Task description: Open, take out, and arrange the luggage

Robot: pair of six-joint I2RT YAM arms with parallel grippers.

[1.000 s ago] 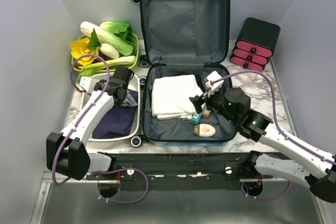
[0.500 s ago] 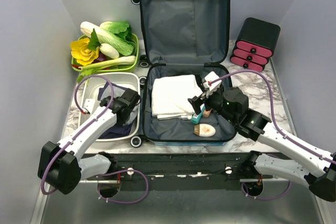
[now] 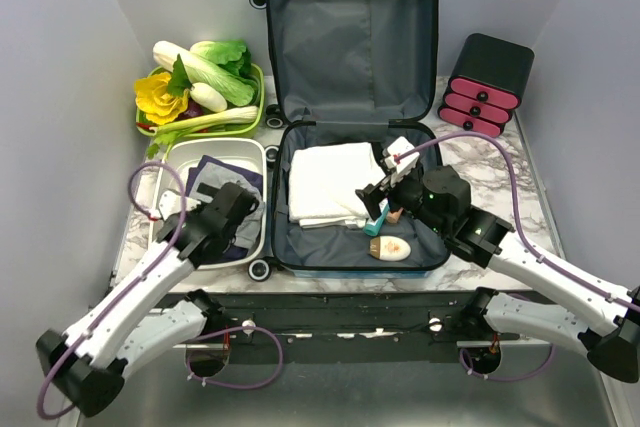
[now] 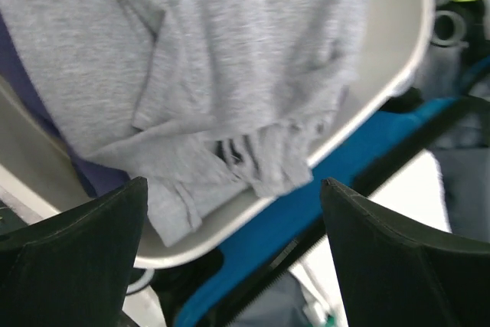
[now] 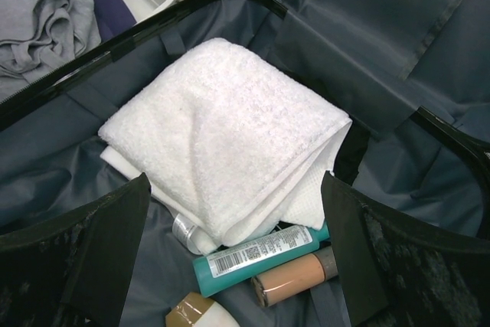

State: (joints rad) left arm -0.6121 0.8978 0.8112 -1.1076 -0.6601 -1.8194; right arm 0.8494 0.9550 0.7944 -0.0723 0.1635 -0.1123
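My left hand (image 4: 233, 183) backs away, released: shirt (image 4: 230, 74) is in the bin (image 3: 215, 144). Right hand (image 5: 233, 181), spread, hovers over the towel (image 5: 222, 128), likely next out of the luggage (image 3: 350, 37).

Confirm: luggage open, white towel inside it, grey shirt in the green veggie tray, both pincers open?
Wrong container: the grey shirt lies in the white bin, as the left wrist view shows. Rest stands: luggage open, white towel inside it, left pincer and right pincer open.
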